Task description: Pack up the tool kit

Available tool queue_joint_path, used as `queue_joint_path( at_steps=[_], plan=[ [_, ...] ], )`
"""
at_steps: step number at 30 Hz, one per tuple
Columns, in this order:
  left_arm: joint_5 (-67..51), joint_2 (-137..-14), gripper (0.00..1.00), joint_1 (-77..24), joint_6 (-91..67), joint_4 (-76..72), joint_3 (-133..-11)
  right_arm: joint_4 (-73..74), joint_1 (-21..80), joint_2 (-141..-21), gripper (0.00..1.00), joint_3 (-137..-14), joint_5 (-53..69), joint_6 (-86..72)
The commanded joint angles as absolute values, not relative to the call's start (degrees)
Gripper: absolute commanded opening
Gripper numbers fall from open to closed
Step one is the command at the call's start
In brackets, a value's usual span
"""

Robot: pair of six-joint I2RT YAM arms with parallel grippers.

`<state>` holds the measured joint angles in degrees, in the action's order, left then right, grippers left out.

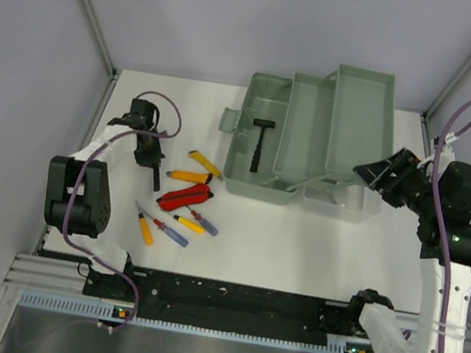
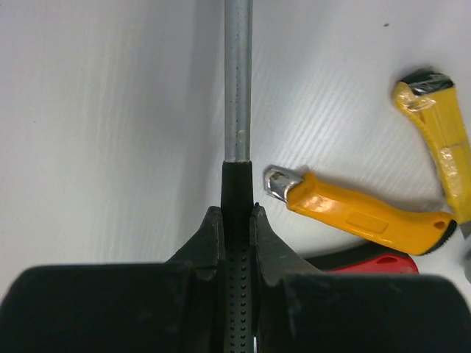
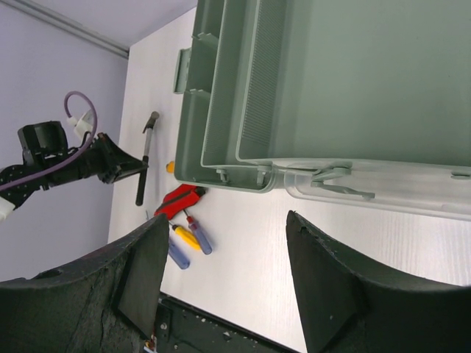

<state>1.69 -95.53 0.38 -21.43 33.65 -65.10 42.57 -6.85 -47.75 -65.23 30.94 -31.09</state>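
The toolbox (image 1: 261, 187) sits open towards the back right of the table (image 1: 296, 249). Its two trays (image 1: 311, 126) are folded out to the right in steps, and the clear lid (image 1: 348, 200) lies flat at the near right, under them. One hammer (image 1: 259, 149) lies in the bottom compartment, head pointing to the back wall. The rest of the kit is out on the table, left of the box: two yellow knives (image 1: 205, 165) just off its front left corner, a red pouch (image 1: 186, 196) nearer me, and the screwdrivers (image 1: 174, 235) fanned out nearest the arms. The left gripper (image 2: 237, 213) is clamped tight on the black grip of another tool (image 2: 238, 88), whose grey metal shaft sticks out past the fingertips. Seen from the right wrist, its far end carries a small head, much like a hammer's. That tool is beside the knives, and I cannot tell if it touches the table. The right gripper (image 3: 224, 220) hangs at the right side of the box by the lid, jaws apart, with nothing between them.
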Motion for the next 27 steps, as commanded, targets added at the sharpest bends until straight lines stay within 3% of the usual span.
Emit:
queue_joint_path(
  at_steps=[1, 9, 14, 27],
  plan=[
    [-2.9, -88.8, 0.00, -1.8, -21.9, 32.0, -68.7, 40.1, -6.2, -46.9, 0.64, -65.5, 30.5, -31.0],
    [-9.7, -82.4, 0.00, -6.1, -23.2, 30.6, -72.6, 40.1, -6.2, -47.2, 0.64, -65.8, 30.3, -30.9],
    [-10.7, -80.8, 0.00, -14.0, -22.0, 24.4, -75.7, 40.1, -6.2, -47.1, 0.64, -65.9, 30.5, -31.0],
    [-10.7, -97.7, 0.00, -25.9, -32.9, 9.3, -84.7, 40.0, -6.2, -45.8, 0.64, -65.0, 32.1, -32.8]
  ],
)
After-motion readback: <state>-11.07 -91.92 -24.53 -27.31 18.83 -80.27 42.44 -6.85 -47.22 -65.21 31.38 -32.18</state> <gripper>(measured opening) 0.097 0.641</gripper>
